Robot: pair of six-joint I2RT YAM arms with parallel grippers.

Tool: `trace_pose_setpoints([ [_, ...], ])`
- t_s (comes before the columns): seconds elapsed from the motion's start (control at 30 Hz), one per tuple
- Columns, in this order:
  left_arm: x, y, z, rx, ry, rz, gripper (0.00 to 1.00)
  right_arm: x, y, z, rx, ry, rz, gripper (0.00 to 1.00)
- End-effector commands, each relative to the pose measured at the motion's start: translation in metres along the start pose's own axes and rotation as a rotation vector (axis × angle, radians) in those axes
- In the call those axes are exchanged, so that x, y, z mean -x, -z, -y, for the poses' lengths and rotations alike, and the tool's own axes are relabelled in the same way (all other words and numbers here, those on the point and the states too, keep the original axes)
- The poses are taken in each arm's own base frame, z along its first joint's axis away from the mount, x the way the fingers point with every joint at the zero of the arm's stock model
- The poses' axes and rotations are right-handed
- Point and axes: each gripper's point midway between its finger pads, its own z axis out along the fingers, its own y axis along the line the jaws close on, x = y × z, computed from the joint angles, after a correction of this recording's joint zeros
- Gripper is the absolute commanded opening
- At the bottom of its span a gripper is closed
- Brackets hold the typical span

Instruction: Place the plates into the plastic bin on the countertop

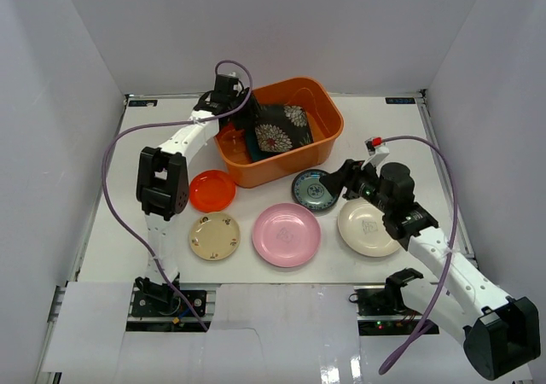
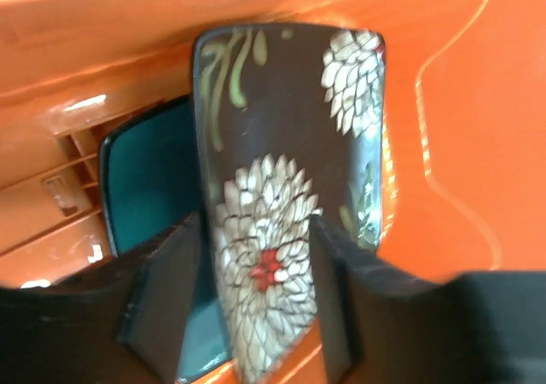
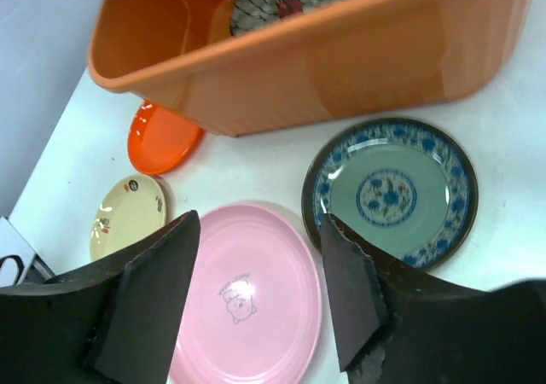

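Find the black square floral plate (image 2: 281,196) already down inside the plastic bin (image 1: 290,169), overlapping the teal square plate (image 2: 145,179), directly beneath the left gripper (image 2: 256,230), jaws apart and flanking it without clamping. Count five plates outside the bin on the countertop (image 1: 384,136): blue-green patterned plate (image 3: 389,194) just beside the bin's near wall, red-orange plate (image 1: 212,190) off its near corner, then pink plate (image 1: 287,234), cream plate (image 1: 367,228) and beige plate (image 1: 214,235) farther out. See the right gripper (image 3: 260,222) poised above the pink and blue-green pair, jaws apart, holding nothing. Judge the blue-green plate likeliest next: nearer the right arm, just ahead of the fingertips toward the bin, round, so no long axis to match.
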Motion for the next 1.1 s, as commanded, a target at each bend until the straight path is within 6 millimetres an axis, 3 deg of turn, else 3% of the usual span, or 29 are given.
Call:
trace_pose_setpoints([
  [0.0,0.035,0.022,0.035,-0.096,-0.027,0.093,0.65,-0.01,0.004,0.012,-0.049,-0.002,-0.004,0.68],
  [0.03,0.038,0.025,0.039,-0.109,-0.039,0.098,0.76,-0.019,0.005,0.017,-0.061,-0.005,-0.021,0.72],
  [0.07,0.043,0.029,0.043,-0.115,-0.05,0.11,0.8,-0.025,0.007,0.02,-0.071,-0.003,-0.038,0.77],
  [0.27,0.068,0.069,0.079,-0.211,-0.139,0.179,0.98,-0.081,0.023,0.042,-0.131,-0.008,-0.202,0.77],
  [0.4,0.079,0.102,0.094,-0.243,-0.192,0.226,0.98,-0.103,0.035,0.063,-0.223,0.004,-0.266,0.74],
  [0.47,0.08,0.131,0.108,-0.279,-0.222,0.252,0.95,-0.109,0.04,0.071,-0.271,0.005,-0.287,0.71],
  [0.57,0.052,0.15,0.107,-0.271,-0.252,0.228,0.91,-0.117,0.045,0.084,-0.343,-0.005,-0.323,0.69],
  [0.6,0.053,0.181,0.113,-0.267,-0.277,0.283,0.89,-0.121,0.046,0.089,-0.369,-0.006,-0.34,0.68],
  [0.63,0.016,0.173,0.099,-0.234,-0.28,0.217,0.87,-0.122,0.047,0.095,-0.404,-0.002,-0.344,0.68],
  [0.67,0.001,0.179,0.092,-0.216,-0.286,0.205,0.85,-0.124,0.048,0.097,-0.415,0.0,-0.353,0.68],
  [0.7,-0.008,0.208,0.096,-0.231,-0.296,0.238,0.83,-0.127,0.049,0.1,-0.43,0.003,-0.369,0.67],
  [0.73,-0.029,0.21,0.092,-0.208,-0.304,0.225,0.82,-0.128,0.049,0.101,-0.438,0.006,-0.379,0.67],
  [0.77,-0.068,0.198,0.062,-0.146,-0.302,0.146,0.81,-0.132,0.049,0.105,-0.457,0.006,-0.395,0.66],
  [0.83,-0.1,0.213,0.043,-0.111,-0.275,0.122,0.81,-0.139,0.05,0.109,-0.475,0.007,-0.419,0.64],
  [0.87,-0.139,0.205,0.018,-0.062,-0.271,0.036,0.81,-0.144,0.049,0.111,-0.485,0.01,-0.439,0.63],
  [0.93,-0.164,0.212,0.004,-0.029,-0.245,0.028,0.82,-0.147,0.047,0.115,-0.506,0.021,-0.456,0.61],
  [0.97,-0.186,0.208,-0.015,0.012,-0.246,-0.017,0.82,-0.153,0.047,0.116,-0.518,0.028,-0.485,0.6],
  [1.07,-0.21,0.204,-0.037,0.083,-0.252,-0.041,0.82,-0.154,0.047,0.125,-0.585,0.06,-0.495,0.58],
])
